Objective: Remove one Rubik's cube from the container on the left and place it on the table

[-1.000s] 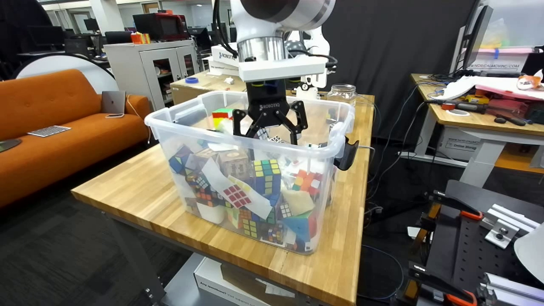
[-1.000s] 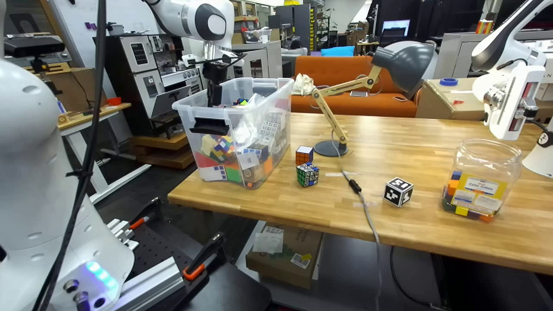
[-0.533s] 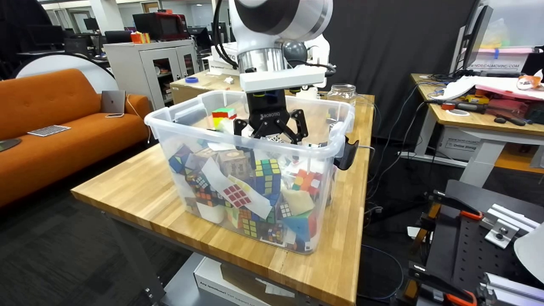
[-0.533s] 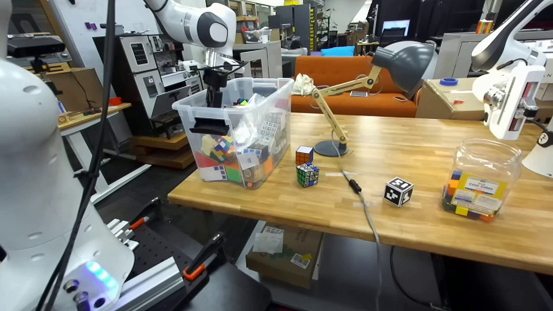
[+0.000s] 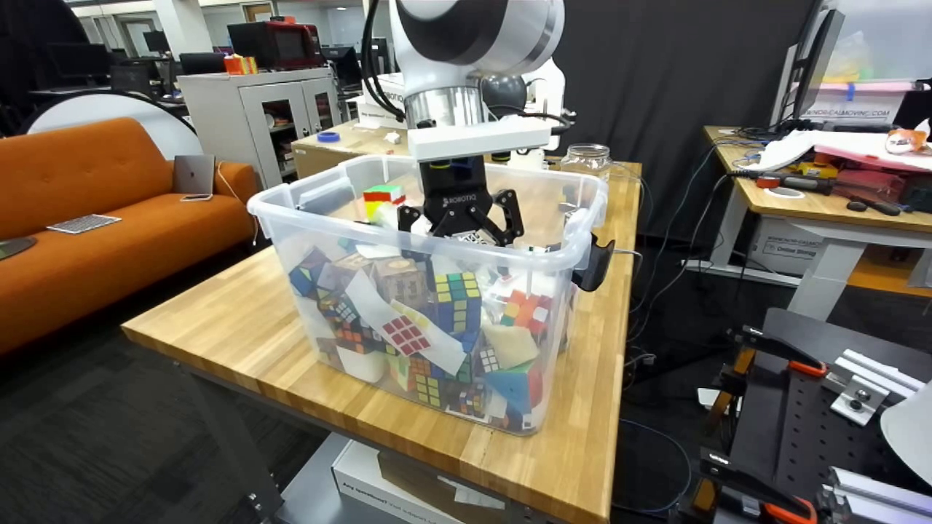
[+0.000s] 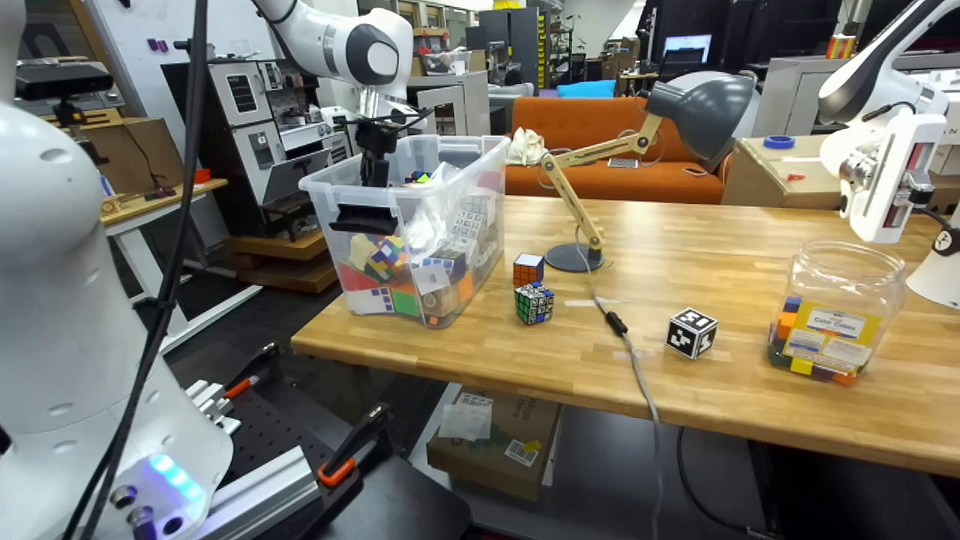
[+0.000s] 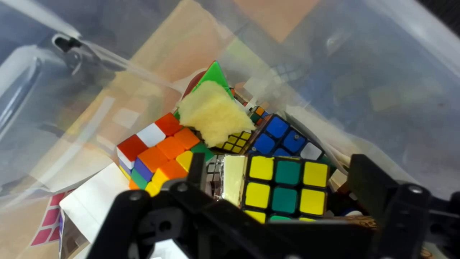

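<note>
Blocky black fingers near square-tiled cube

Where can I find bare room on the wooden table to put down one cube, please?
The widest bare patch of the table lies between the lamp base, the clear jar and the black-and-white cube. Beside the container, two cubes leave less room. Inside, it is crowded: puzzle cubes lie heaped under the open gripper.
</note>
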Available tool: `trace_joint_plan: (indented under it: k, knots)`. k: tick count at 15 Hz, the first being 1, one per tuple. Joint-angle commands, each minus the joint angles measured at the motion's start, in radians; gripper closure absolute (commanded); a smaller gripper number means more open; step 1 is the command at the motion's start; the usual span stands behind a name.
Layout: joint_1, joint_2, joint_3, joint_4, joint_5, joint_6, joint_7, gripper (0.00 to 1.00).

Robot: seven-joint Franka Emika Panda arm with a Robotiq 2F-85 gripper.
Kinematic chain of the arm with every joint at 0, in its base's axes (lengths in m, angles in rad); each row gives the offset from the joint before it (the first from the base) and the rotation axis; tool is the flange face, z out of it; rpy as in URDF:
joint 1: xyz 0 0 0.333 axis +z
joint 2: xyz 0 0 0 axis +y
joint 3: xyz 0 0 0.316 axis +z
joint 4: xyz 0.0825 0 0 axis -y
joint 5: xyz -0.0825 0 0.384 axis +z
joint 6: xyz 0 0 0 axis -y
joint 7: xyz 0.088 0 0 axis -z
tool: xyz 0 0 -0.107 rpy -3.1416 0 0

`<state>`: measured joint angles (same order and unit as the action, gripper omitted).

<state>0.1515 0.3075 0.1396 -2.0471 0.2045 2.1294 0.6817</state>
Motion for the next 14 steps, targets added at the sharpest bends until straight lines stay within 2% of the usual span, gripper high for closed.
trace_joint_plan:
  k: [1, 8, 14]
  knots:
    - [0.022, 0.000, -0.023, 0.002, -0.005, 0.010, 0.012, 0.00]
    - [0.032, 0.104, -0.048, 0.099, -0.054, 0.007, 0.011, 0.00]
    - [0.046, 0.177, -0.052, 0.195, -0.048, -0.010, -0.001, 0.00]
